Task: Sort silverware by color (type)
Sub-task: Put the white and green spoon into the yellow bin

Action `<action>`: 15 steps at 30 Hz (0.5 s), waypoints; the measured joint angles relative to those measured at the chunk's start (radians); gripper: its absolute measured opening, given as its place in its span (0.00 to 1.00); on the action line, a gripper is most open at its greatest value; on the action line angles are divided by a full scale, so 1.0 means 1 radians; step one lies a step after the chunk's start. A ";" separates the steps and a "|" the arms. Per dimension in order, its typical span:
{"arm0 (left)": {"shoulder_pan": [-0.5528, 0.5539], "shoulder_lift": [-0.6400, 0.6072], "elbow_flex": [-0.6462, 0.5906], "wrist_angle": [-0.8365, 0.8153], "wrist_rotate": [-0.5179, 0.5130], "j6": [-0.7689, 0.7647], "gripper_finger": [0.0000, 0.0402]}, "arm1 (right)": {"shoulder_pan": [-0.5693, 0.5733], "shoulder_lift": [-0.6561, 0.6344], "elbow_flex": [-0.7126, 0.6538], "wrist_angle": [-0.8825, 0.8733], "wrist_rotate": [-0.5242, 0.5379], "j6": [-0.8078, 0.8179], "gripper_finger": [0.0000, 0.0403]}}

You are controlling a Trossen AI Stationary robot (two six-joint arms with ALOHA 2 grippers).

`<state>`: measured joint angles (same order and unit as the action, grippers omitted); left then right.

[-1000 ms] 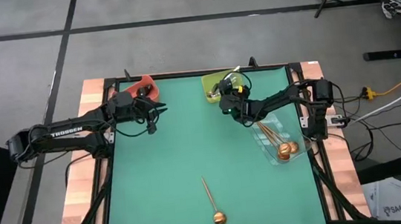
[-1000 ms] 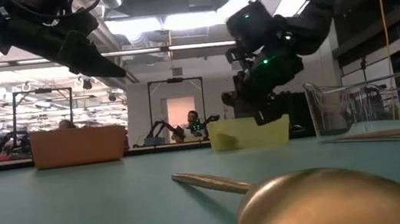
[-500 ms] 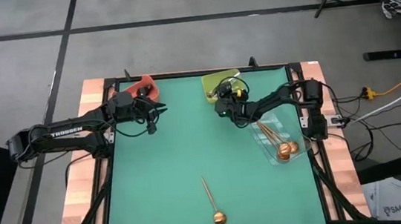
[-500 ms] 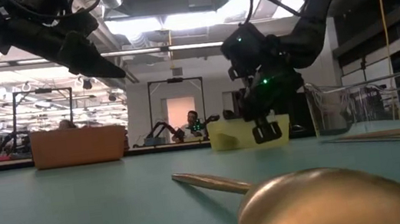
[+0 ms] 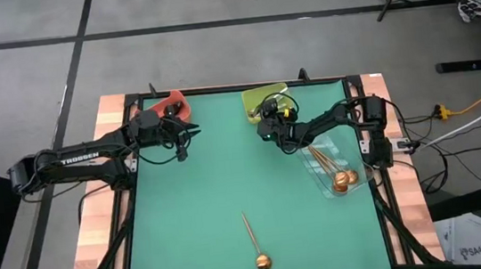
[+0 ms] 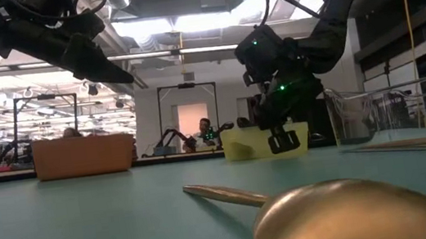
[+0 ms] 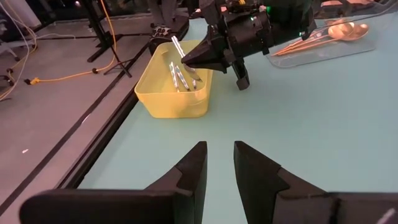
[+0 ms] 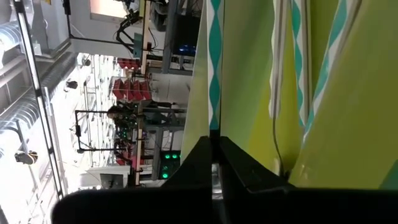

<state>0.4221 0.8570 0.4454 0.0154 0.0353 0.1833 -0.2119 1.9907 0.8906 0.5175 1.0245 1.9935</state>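
The right gripper hangs just in front of the yellow-green bin near the far edge of the tabletop, its fingers pressed together on a thin silver spoon whose handle runs up out of the pinch in the right wrist view; the left wrist view shows the same slim handle sticking out over the bin, where other silver spoons already lie. The left gripper waits by the red bin at the far left corner, fingers a little apart and empty. One copper-gold spoon lies alone on the open green surface toward the near edge, and several more of that finish rest in the clear bin by the right edge. The main risk, as I judge it, is the release: the spoon is held by a narrow pinch near one end, so it could swing or slip, and if the fingers part while the gripper is short of the bin wall, the spoon may strike the rim and bounce onto the tabletop, or tip the light bin. Whether the spoon's bowl end is already inside the bin cannot be told. The lone spoon by the near edge lies flat, which looks hard to pinch cleanly.
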 joint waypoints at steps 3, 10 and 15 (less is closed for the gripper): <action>0.000 0.000 0.000 0.000 0.000 0.000 0.18 | 0.000 0.000 0.000 0.000 0.000 0.000 0.03; 0.000 0.000 0.000 0.000 0.000 0.000 0.18 | 0.000 0.000 0.000 0.000 -0.002 0.000 0.08; 0.000 0.000 0.000 0.000 0.000 0.000 0.18 | 0.000 0.000 0.000 0.000 -0.002 -0.001 0.09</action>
<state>0.4221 0.8570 0.4454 0.0154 0.0353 0.1833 -0.2119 1.9911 0.8906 0.5179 1.0222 1.9930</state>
